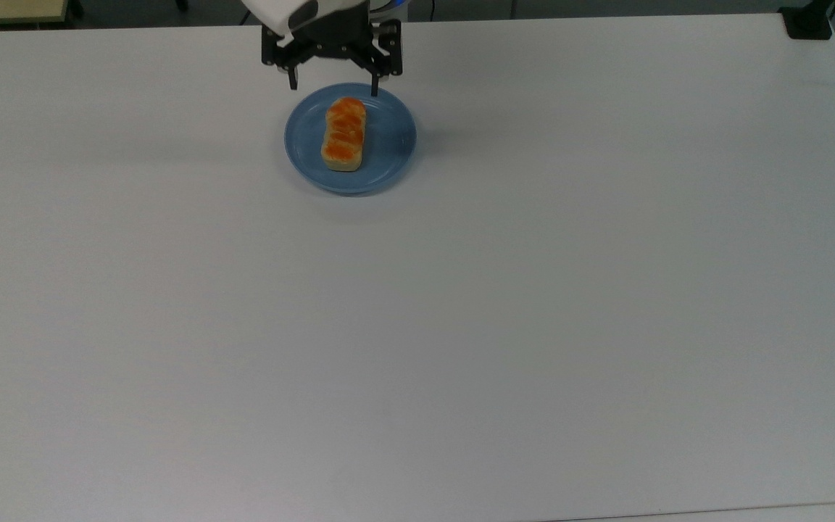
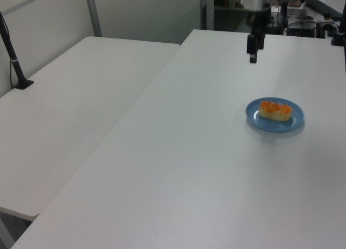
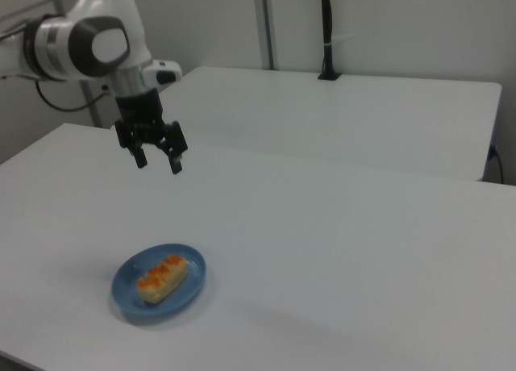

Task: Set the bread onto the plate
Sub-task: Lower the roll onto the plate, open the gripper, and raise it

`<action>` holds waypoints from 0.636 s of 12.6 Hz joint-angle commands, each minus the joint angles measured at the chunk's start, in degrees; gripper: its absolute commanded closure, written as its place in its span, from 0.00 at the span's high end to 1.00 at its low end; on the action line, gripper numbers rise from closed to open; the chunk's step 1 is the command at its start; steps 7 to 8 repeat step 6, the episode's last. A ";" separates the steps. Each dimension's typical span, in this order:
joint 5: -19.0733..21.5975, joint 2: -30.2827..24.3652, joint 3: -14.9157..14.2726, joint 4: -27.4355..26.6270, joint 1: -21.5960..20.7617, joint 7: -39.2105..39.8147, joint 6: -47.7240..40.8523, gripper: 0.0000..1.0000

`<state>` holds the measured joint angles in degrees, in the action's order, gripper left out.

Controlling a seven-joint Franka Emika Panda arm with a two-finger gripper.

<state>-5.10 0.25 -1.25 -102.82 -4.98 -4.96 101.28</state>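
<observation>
The bread [image 1: 344, 134] lies flat on the plate [image 1: 388, 156], glossy orange top up, pale sides showing, its long axis running up and down in the top view and sitting a little toward the top view's left of the plate's middle. In the right view the bread [image 3: 161, 277] stretches across the plate [image 3: 187, 292] at a slant, and in the left view it rests lengthwise across the blue dish [image 2: 273, 124] with rim visible all round it. The plate stands on the white desk [image 1: 461, 304], near the top view's upper edge. Up above hangs the pincer [image 1: 332, 83], wide open and holding nothing, its 2 dark fingers pointing down and spread about as far apart as the plate's upper part is wide. In the right view the pincer [image 3: 159, 163] is clearly in the air, well apart from the bread, with the white arm [image 3: 93, 40] bending in from the right view's upper left. The left view has the pincer [image 2: 253, 53] high over the desk [image 2: 189, 168], beyond the plate. A 2nd white desk [image 2: 70, 97] stands alongside at the left view's left, with a black post [image 2: 12, 54] clamped at its edge.
</observation>
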 commanded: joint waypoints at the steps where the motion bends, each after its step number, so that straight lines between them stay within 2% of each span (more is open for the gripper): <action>1: 0.27 -0.16 -0.42 6.04 -0.38 -2.07 -4.94 1.00; 3: 0.35 -0.34 -1.03 7.81 -0.03 -2.08 -6.97 1.00; 8: 0.26 -0.34 -1.04 7.81 -0.03 -1.99 -6.98 1.00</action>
